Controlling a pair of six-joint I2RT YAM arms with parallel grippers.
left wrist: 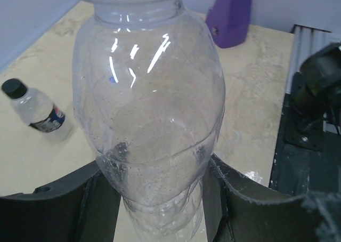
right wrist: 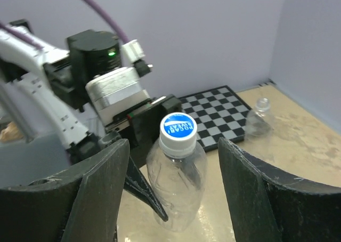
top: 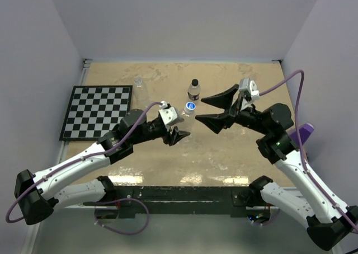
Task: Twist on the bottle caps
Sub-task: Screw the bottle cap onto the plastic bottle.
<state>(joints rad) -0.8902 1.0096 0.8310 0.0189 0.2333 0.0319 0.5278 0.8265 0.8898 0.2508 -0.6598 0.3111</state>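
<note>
A clear bottle (top: 189, 117) is held upright above the table's middle with a blue-and-white cap (top: 191, 106) on its neck. My left gripper (top: 178, 134) is shut on the bottle's lower body; in the left wrist view that gripper (left wrist: 160, 210) squeezes the bottle (left wrist: 149, 109) from both sides. My right gripper (top: 199, 109) is open, its fingertips just short of the cap and not touching it. In the right wrist view the cap (right wrist: 178, 129) sits just beyond the spread jaws of that gripper (right wrist: 173, 144). A black-capped bottle (top: 194, 89) stands behind. An uncapped bottle (top: 137, 83) stands at the back left.
A checkerboard mat (top: 98, 111) lies on the left of the table, the uncapped bottle (right wrist: 260, 119) beyond its far corner. A purple object (top: 305, 133) sits at the right edge behind the right arm. The black-capped bottle (left wrist: 34, 106) also shows in the left wrist view.
</note>
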